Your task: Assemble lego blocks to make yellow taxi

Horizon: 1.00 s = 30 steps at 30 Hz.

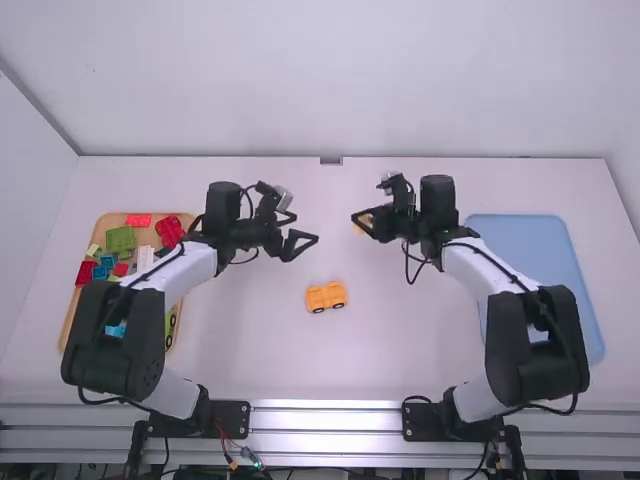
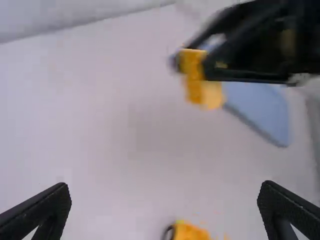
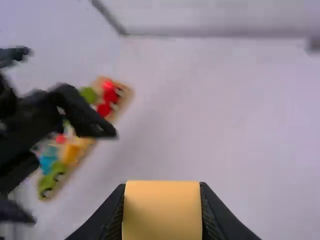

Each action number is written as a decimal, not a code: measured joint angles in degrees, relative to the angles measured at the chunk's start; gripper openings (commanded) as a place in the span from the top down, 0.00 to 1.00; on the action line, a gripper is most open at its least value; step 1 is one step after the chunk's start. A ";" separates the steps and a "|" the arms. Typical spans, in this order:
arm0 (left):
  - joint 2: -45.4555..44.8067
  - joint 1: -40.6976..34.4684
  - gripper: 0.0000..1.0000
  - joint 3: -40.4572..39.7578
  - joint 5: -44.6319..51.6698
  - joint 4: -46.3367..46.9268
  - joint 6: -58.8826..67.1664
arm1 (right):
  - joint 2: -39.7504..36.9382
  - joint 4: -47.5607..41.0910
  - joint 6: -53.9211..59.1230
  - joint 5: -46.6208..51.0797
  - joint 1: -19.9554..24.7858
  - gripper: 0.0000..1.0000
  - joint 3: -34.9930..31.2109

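Two fingers of my right gripper [image 3: 161, 186] pinch a yellow block [image 3: 162, 215] tight. My left gripper [image 2: 165, 185] is wide open, at eight o'clock from the right one, seen from above. The yellow car bottom [image 1: 326, 296] sits on the bench [image 1: 400, 350] at seven o'clock. It has wheels, so a push could roll it away. If I bring the block down crooked, the bumps may miss and it won't click.

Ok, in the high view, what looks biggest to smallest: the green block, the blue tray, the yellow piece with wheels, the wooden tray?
1. Blue tray and wooden tray: too alike to rank, both partly covered.
2. Yellow piece with wheels.
3. Green block.
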<state>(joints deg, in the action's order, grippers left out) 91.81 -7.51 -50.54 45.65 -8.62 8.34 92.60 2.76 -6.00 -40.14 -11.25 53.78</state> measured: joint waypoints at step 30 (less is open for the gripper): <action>0.02 0.07 0.01 -6.08 -27.32 0.87 3.30 | 11.54 -34.95 -66.84 34.21 -9.81 1.00 7.10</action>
<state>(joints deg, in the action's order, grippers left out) 91.83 -7.44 -56.62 18.33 -7.75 11.64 104.14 -32.18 -72.84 -5.93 -21.06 60.88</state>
